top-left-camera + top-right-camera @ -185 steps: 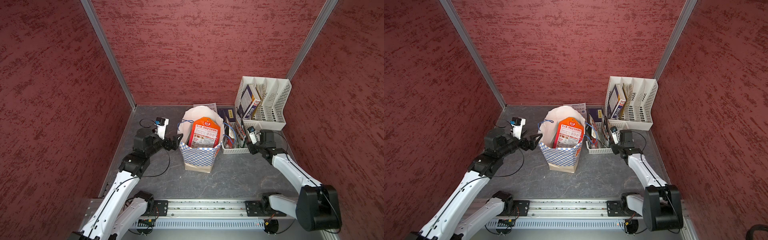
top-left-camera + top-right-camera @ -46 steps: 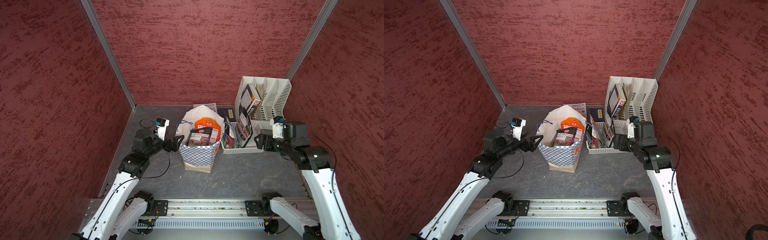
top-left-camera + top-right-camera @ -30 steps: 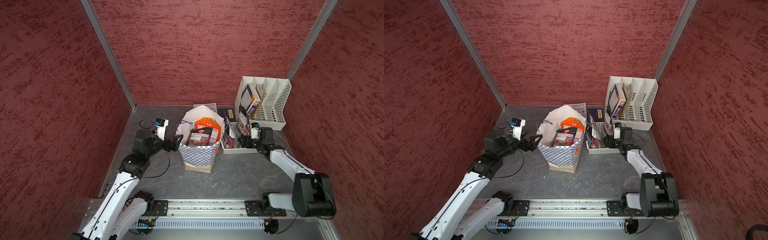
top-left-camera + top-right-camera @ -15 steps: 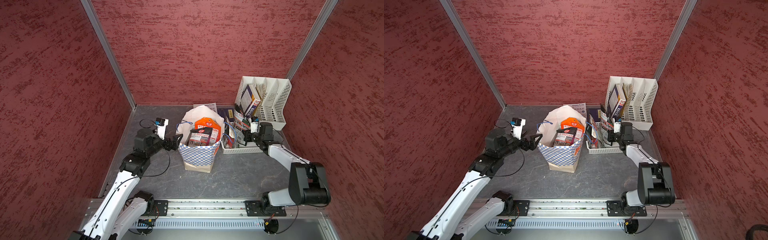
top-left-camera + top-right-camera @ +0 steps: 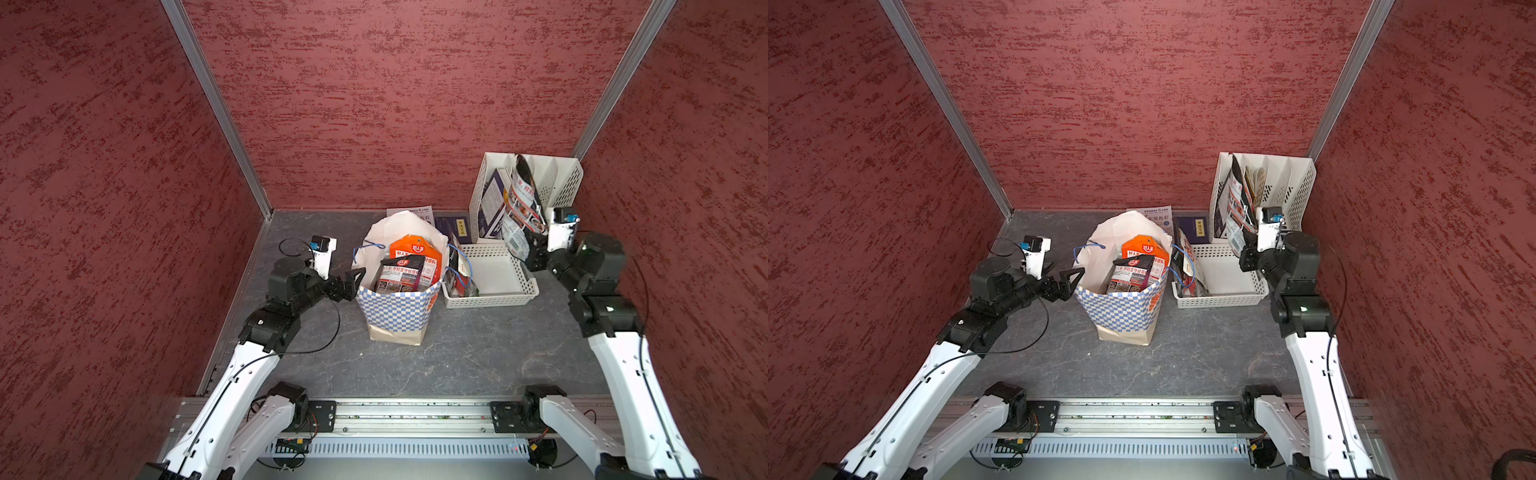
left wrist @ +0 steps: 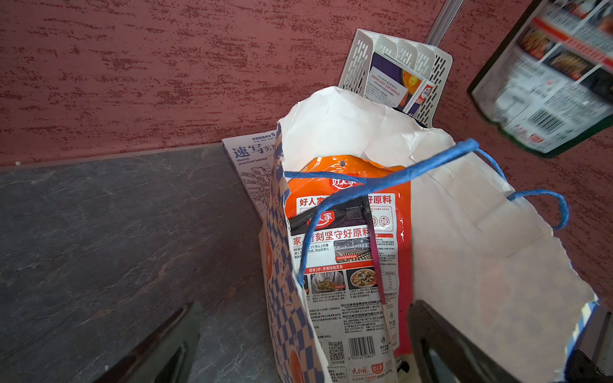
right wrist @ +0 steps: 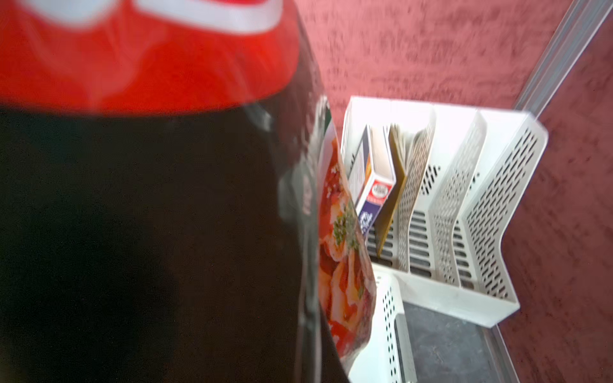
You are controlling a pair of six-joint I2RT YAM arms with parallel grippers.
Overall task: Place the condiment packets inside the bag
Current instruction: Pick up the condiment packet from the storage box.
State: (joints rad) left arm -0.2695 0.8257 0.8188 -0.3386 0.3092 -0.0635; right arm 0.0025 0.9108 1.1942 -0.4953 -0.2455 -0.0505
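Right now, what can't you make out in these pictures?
- Right wrist view: the held packet, blurred, fills the left half of the frame and hides how the right gripper grips it.
- Both top views: the bag wall, orange packet and black packet hide its bottom.
- Left wrist view: frame edge cuts off the held packet.

In both top views the light is bright and even; the tabletop (image 5: 478, 353) is sharp, with faint soft shadows around the bag (image 5: 399, 309). The wall posts (image 5: 220, 112) lean outward toward the picture edges. The left wrist view is crisp on the bag, but the hanging packet (image 6: 544, 76) is smeared. The right wrist view is blurred: that packet a dark, shiny, unfocused mass, the file rack (image 7: 464, 215) soft.
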